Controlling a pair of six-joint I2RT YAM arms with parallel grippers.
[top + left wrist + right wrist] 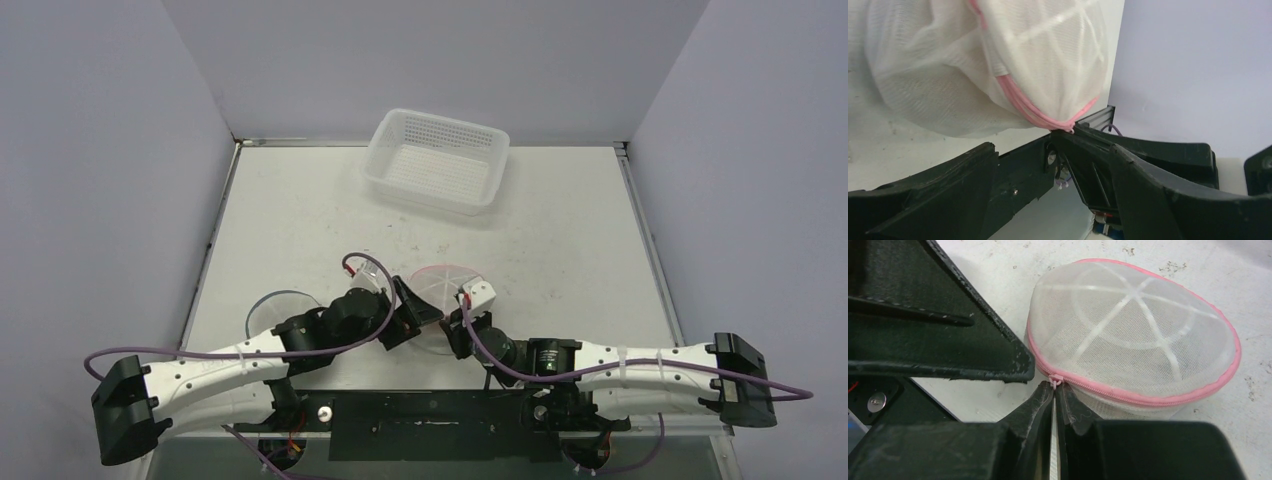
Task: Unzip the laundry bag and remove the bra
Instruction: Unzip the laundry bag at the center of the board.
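Two low, inward reaches near the middle of the desk's (300, 220) near edge. Right gripper (1054, 390) pinched on the pink zipper pull (1055, 379) of the domed, white-mesh laundry bag (1133, 335) there. Left gripper (405, 312) spread wide, just beside.

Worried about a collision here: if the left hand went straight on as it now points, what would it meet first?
Probably the mesh laundry bag, which fills the view ahead of the open left hand. The right hand, shut on the zipper pull, sits close by, so depth is uncertain.

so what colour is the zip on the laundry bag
Pink; the zip shows clearest in the right wrist view.
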